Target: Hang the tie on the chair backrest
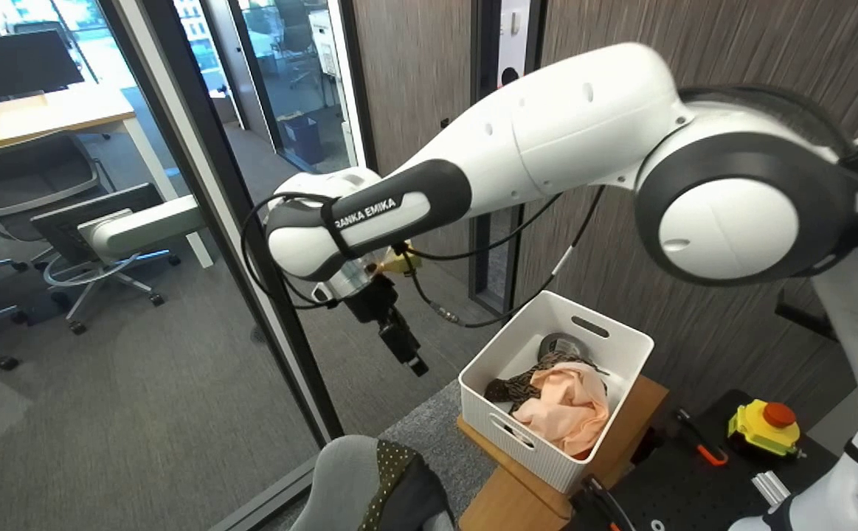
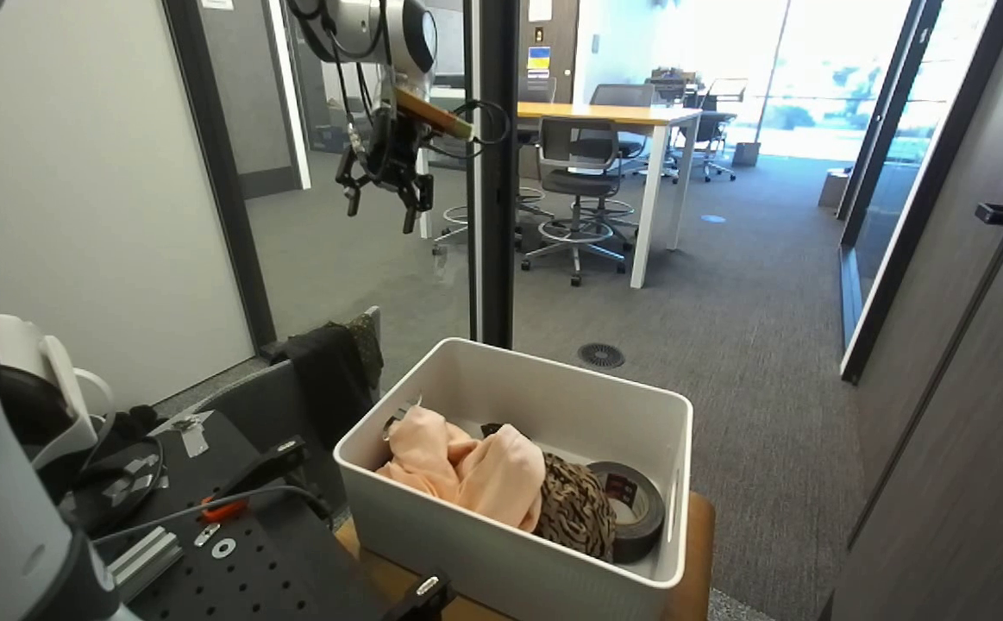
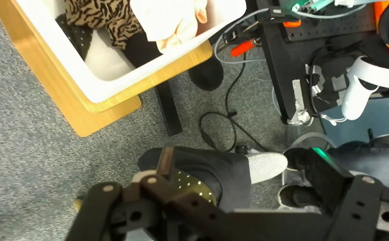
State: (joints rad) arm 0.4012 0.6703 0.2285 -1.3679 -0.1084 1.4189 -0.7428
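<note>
Your gripper (image 2: 382,211) hangs in the air well above the grey chair backrest (image 1: 347,479), its jaws spread apart with a bare gap between them. What looks like the olive polka-dot tie (image 1: 393,476) is draped over that backrest, lying right against a black cloth (image 2: 324,366) that hangs there too. In your wrist view the dotted fabric shows behind the jaws, which hide part of it. Your white storage box (image 2: 467,545) stands on the wooden desk (image 2: 698,535), near that backrest. In it you have a bunched peach cloth (image 2: 501,474), a tiger-print cloth (image 2: 577,509) touching it, and a roll of duct tape (image 2: 652,517) near an end wall. Your wrist view also shows a dark dotted cloth (image 3: 80,38) in the box, next to the tiger-print cloth; you can't tell its full shape from there.
</note>
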